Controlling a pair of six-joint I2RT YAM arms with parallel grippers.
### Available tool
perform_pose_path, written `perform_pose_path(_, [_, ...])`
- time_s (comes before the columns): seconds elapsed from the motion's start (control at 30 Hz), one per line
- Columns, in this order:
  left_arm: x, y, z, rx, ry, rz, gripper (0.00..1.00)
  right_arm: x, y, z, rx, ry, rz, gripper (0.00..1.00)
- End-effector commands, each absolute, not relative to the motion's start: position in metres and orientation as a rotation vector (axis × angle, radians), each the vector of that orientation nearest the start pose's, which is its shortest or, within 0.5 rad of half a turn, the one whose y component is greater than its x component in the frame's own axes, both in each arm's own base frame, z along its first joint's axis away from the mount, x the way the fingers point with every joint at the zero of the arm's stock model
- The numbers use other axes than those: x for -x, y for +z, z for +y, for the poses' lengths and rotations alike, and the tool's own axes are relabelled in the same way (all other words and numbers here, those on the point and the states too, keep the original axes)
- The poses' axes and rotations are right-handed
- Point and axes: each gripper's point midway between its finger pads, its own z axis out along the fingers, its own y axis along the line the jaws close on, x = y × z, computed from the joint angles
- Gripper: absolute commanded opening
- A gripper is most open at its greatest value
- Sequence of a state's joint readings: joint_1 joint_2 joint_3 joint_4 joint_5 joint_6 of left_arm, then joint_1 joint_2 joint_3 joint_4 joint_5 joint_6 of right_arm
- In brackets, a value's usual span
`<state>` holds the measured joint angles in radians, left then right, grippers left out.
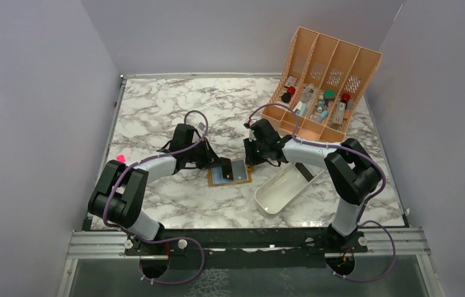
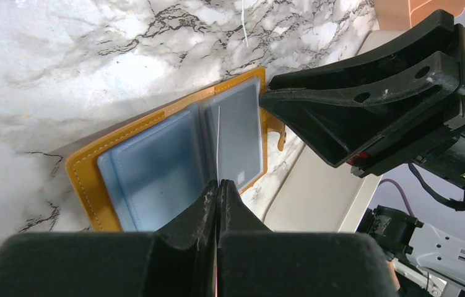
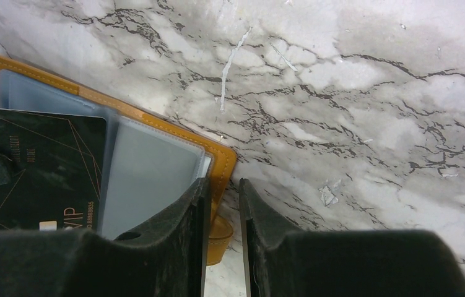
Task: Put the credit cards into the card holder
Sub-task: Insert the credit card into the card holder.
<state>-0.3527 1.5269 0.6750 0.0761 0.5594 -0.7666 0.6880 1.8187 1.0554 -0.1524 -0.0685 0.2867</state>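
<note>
The marbled table (image 1: 155, 111) carries the card holder (image 1: 240, 172), which lies open and flat at the centre of the overhead view. Its long axis runs left to right between the two arms. A dark credit card (image 3: 38, 167) is held at a slant above it. In the left wrist view the card shows only as a thin line rising from the fingertips along the holder's centre fold. The left gripper (image 2: 218, 185) is clamped on that card. The right gripper (image 3: 221, 184) sits at the holder's right edge over the snap tab (image 3: 220, 238), with a narrow gap showing between its jaws; whether they pinch anything I cannot tell. The card probably has to tip toward the clear sleeve (image 2: 236, 136) beside the fold.
</note>
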Motion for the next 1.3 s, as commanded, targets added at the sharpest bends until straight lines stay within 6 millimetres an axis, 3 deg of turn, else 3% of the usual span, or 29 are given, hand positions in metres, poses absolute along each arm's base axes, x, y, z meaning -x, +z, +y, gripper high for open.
perform_pose_path(0.0, [-0.284, 0.063, -0.224, 0.229, -1.132, 2.507, 0.00, -0.293, -0.006, 0.269, 0.556, 0.402, 2.587, 0.28])
perform_pose_path(0.5, [-0.275, 0.034, -0.220, 0.311, -1.121, 2.548, 0.00, -0.292, -0.007, 0.269, 0.557, 0.405, 2.589, 0.28])
perform_pose_path(0.8, [-0.271, 0.018, -0.212, 0.377, -1.029, 2.593, 0.00, -0.289, -0.010, 0.268, 0.552, 0.410, 2.598, 0.26])
perform_pose_path(1.07, [-0.281, 0.018, -0.209, 0.354, -0.954, 2.551, 0.00, -0.288, -0.012, 0.268, 0.552, 0.415, 2.602, 0.26])
perform_pose_path(1.27, [-0.277, 0.014, -0.217, 0.353, -0.973, 2.551, 0.00, -0.286, -0.013, 0.269, 0.556, 0.422, 2.606, 0.25])
